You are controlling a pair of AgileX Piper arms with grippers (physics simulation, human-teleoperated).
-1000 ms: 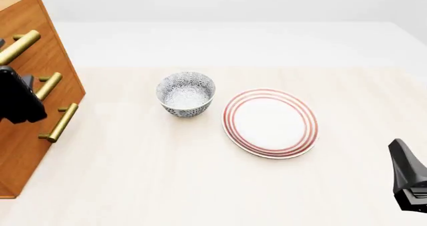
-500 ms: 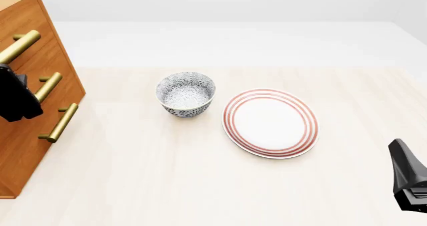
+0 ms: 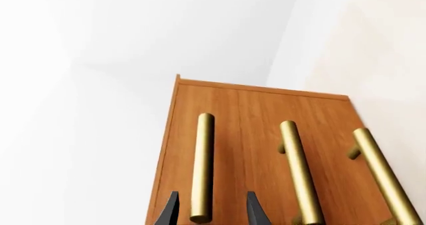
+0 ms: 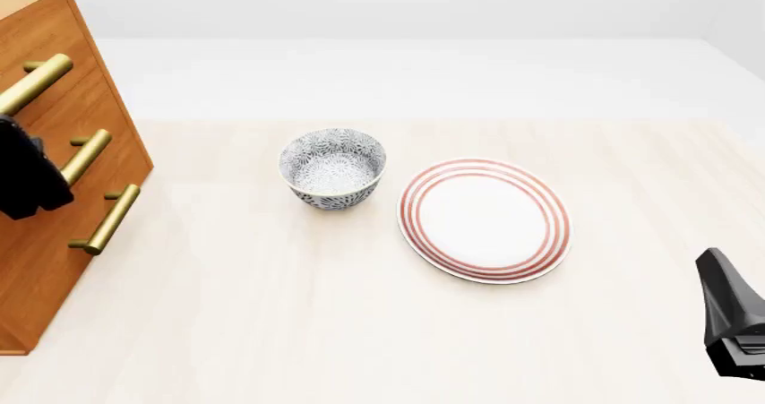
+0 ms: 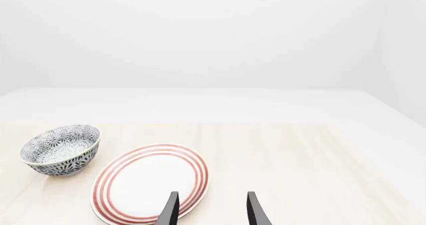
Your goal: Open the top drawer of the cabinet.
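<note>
The left gripper (image 3: 207,211) stands spread, its black fingertips either side of the brass bar handle (image 3: 202,166) of the top drawer (image 3: 189,135) of the tall orange-brown wooden cabinet (image 4: 48,153) at the table's left; the right gripper (image 5: 209,207) hangs spread at the table's right, clear of the red-striped white plate (image 5: 149,182).

I've got the cabinet (image 4: 54,180) at the far left edge of the front view, an orange-brown wooden chest standing upright on the desk, cut off by the frame. Three brass bar handles run down its face. The top drawer (image 3: 183,150) looks shut, its front flush with the others. Its brass handle (image 3: 201,167), in my left wrist view, runs up the middle of the frame.
</note>
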